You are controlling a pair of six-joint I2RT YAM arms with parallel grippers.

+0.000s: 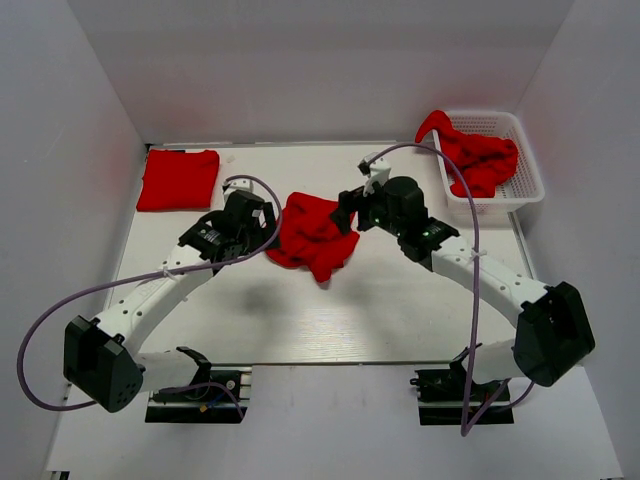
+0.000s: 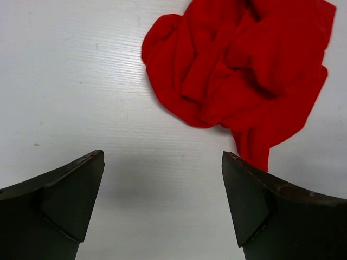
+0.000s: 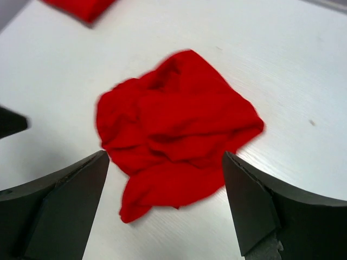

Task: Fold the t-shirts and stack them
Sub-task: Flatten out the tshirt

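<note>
1. Here, from above, we see both arms bent in toward the middle of the white table [image 1: 300,310]. The left gripper [image 1: 266,222] and the right gripper [image 1: 345,212] sit on either side of a crumpled red shirt [image 1: 312,238]. A flat folded red shirt [image 1: 178,179] lies at the back left. More red shirts [image 1: 480,160] are piled in a white plastic basket [image 1: 528,188] full of little holes, at the back right.
2. From the left wrist, we see two dark fingers [image 2: 59,200] spread wide, holding nothing. The soft, wrinkly shirt lies just ahead on the smooth table.
3. From the right wrist, the dark fingers [image 3: 59,206] are spread wide too and empty, looking down at the lumpy shirt.
</note>
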